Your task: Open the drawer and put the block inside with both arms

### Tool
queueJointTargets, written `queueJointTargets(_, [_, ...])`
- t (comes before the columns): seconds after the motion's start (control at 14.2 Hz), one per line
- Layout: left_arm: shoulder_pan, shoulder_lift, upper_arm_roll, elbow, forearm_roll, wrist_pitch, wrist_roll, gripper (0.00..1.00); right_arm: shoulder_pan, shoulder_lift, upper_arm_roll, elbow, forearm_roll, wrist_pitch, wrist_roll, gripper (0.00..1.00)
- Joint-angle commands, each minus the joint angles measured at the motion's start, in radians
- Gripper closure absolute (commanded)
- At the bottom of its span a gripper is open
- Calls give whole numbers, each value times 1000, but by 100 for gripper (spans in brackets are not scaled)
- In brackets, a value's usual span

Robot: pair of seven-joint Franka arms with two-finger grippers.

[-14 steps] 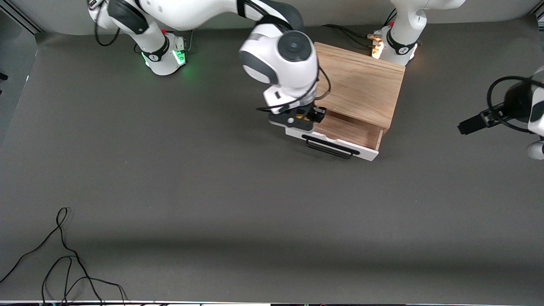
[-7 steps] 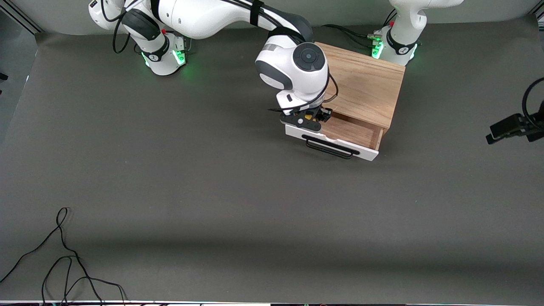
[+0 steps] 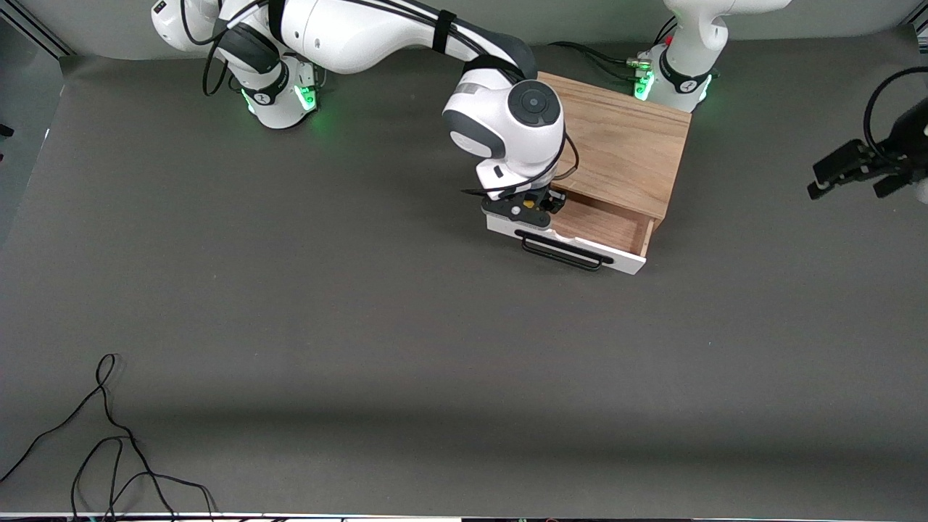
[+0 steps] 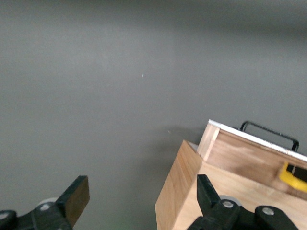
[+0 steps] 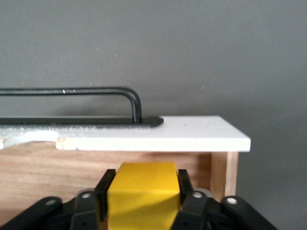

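A dark grey mat (image 3: 362, 304) covers the whole table, lit evenly, with a soft darker band of shadow across its near part. Loose black cables (image 3: 109, 449) lie curled at the near corner toward the right arm's end. A pale wall strip (image 3: 580, 22) runs along the far edge.

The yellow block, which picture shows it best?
The right wrist view: the block shows at its bottom centre, pinched between the right gripper's fingers inside the open drawer. The left wrist view catches only a yellow corner; the front view only a speck.
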Motion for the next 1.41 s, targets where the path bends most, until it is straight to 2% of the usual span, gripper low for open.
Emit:
queueJointTargets(0.0, [-12,-22,-29,-2,6,-33,11,0,20,-6,1,27,-45,-4,29,0])
queueJointTargets(0.21, [-16,20,-43,57,37,-73,11,0,5,-86,1,30,-42,-61,17,0])
queueJointTargets(0.35, [-15,32,-47,63,34,-74,12,0,-76,-173,5,-5,-32,-116,-49,0])
queueJointTargets(0.57, [-36,69,-70,89,40,-109,-2,0,-301,-380,13,-230,132,-103,-296,0])
queueJointTargets(0.71, [-35,78,-70,94,38,-113,5,0,-503,-560,10,-453,206,-43,-527,0])
queueJointTargets(0.78, [-35,84,-70,103,38,-113,10,0,-611,-654,6,-556,281,-8,-669,0])
queueJointTargets(0.85, [-32,95,-70,115,38,-116,8,0,-688,-732,-28,-636,332,8,-818,0])
queueJointTargets(0.92, [-27,98,-70,123,38,-117,8,0,-702,-785,-115,-681,338,8,-947,0])
queueJointTargets(0.99, [-25,98,-70,127,37,-116,11,0,-696,-816,-219,-695,338,-7,-1032,0])
queueJointTargets(1.2, [-31,109,-70,147,32,-116,4,0,-697,-893,-399,-688,338,-60,-1196,0])
queueJointTargets(1.34, [-36,110,-70,155,34,-116,1,0,-696,-931,-421,-659,332,-89,-1241,0])
